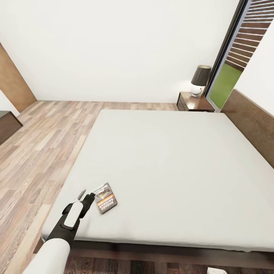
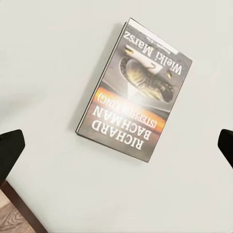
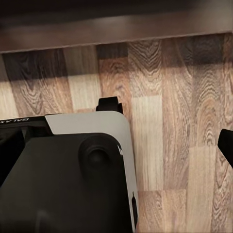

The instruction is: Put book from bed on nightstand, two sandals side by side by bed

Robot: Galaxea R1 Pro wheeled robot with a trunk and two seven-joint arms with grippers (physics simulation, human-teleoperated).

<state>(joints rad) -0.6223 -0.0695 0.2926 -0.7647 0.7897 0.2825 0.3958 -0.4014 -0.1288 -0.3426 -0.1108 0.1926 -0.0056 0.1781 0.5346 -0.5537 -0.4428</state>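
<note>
We see the paperback book [image 1: 105,198] lying flat near the bed's [image 1: 182,167] foot edge, toward its left corner. Our left gripper [image 1: 86,193] hovers just beside it, fingers [image 2: 10,150] spread apart; we cannot tell the right gripper's [image 3: 228,145] state

Bed [image 1: 171,167]: large, low, flat pale grey mattress on dark brown frame; fills centre and right of head view, w/ brown headboard along right edge. One book [image 1: 105,198] is seen lying flat on mattress, lower left of frame, near the bed's front-left corner; dark cover, orange band, white lettering. Wood-plank floor [image 1: 45,144] is seen at left and upper left. Nightstand [image 1: 195,102] is placed upper right, w/ a lamp [image 1: 199,80] on top.
</note>
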